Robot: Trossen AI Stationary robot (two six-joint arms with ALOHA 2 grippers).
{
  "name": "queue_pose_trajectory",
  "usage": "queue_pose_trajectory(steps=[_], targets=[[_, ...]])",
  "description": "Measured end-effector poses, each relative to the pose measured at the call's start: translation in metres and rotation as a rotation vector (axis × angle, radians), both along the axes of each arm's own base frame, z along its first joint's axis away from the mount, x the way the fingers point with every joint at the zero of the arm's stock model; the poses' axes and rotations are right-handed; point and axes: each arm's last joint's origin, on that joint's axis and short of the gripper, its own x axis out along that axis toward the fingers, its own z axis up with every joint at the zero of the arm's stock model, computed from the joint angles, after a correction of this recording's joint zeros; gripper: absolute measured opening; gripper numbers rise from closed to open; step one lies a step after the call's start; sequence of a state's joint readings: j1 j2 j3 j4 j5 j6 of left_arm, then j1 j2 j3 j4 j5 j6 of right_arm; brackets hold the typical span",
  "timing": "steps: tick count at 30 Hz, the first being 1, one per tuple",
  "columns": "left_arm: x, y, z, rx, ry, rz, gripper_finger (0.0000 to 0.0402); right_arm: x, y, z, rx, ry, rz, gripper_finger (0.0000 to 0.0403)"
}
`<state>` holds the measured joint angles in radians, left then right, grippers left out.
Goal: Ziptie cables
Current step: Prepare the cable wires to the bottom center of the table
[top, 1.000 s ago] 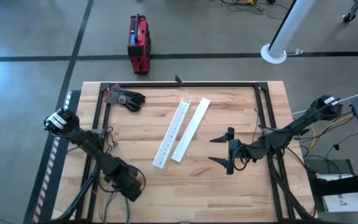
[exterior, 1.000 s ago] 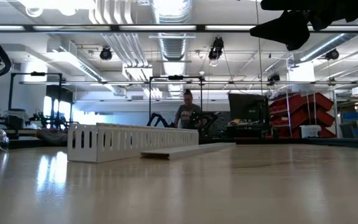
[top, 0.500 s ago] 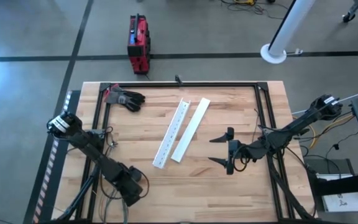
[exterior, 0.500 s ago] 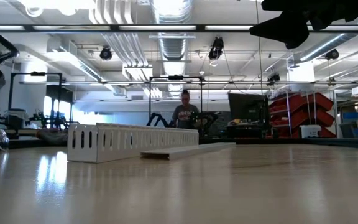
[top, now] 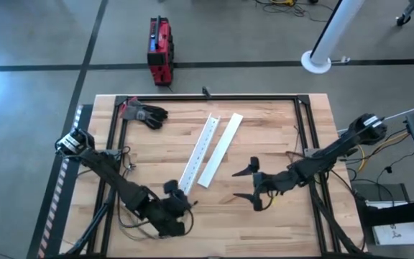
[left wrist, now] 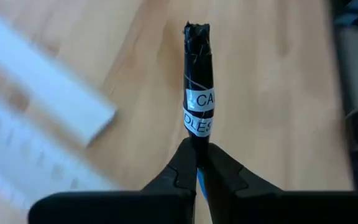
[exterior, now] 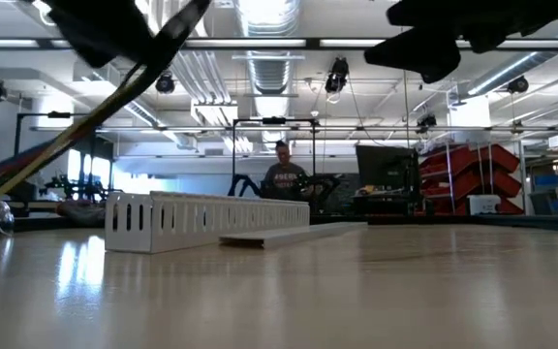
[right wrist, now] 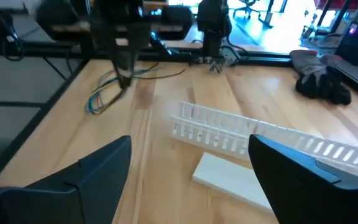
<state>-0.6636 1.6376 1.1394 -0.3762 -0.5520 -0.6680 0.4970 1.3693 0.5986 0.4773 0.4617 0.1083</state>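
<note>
Left hand (left wrist: 196,163) pinching taped black cables (left wrist: 197,81); right hand (top: 250,185) spread, above wood table (top: 279,137).

High cam sits overhead, looking straight down on the whole light wooden surface (top: 264,151). Low cam is at surface level, facing across to the room behind. Left wrist cam is super close to the wood; right wrist cam looks across it from farther back. All four catch the long white slotted plastic strip (top: 198,154) (exterior: 201,219) (left wrist: 17,155) (right wrist: 253,138).
</note>
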Motion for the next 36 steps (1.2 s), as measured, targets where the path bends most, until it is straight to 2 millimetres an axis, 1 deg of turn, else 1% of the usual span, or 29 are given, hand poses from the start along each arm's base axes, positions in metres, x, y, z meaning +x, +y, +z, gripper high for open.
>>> queue_pose_trajectory(steps=[3,7,10,13,19,23,28,32,36], targets=[[0.014,0.004,0.001,0.02,-0.103,-0.049,0.0,0.014,0.008,-0.004,-0.033,0.02,0.022,0.0297],[0.029,0.012,-0.007,0.064,-0.19,-0.093,0.0,0.029,0.017,-0.001,-0.066,0.017,0.067,0.0281],[0.04,0.021,-0.016,0.064,-0.225,-0.069,0.0,0.034,0.02,0.003,-0.07,0.016,0.097,0.0269],[0.047,0.029,-0.029,0.085,-0.194,-0.043,0.0,0.032,0.02,0.001,-0.091,0.073,0.097,0.0259],[0.061,0.033,-0.048,0.077,-0.199,-0.011,0.0,0.015,0.009,-0.004,-0.049,0.288,0.018,0.0234],[0.069,0.036,-0.051,0.05,-0.247,0.012,0.0,0.0,-0.002,-0.014,-0.049,0.458,-0.139,0.0212],[0.074,0.039,-0.048,0.02,-0.277,0.039,0.0,-0.027,-0.02,-0.027,-0.104,0.67,-0.42,0.0186],[0.077,0.042,-0.045,0.005,-0.31,0.051,0.0,-0.042,-0.03,-0.03,-0.073,0.726,-0.626,0.0165],[0.081,0.048,-0.049,0.013,-0.302,0.067,0.0,-0.049,-0.035,-0.032,-0.053,0.715,-0.745,0.0148]])
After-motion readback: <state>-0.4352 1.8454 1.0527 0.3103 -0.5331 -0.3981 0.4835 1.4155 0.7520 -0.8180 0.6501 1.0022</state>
